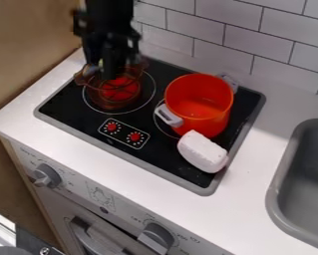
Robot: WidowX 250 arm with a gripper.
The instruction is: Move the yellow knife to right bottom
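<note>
The black gripper [110,72] hangs at the upper left, over the see-through brown pot [113,93] on the left burner. A small yellowish patch [100,63] shows against the gripper's left side, by the pot's rim. Whether this is part of the yellow knife, and whether it is held, I cannot tell; the arm and pot hide most of that spot.
An orange-red pot [200,103] with pale handles stands on the right burner. A whitish block-like object [203,152] lies in front of it, at the stove's [131,157] right front. The grey sink [276,189] is at the far right, with a tiled wall behind.
</note>
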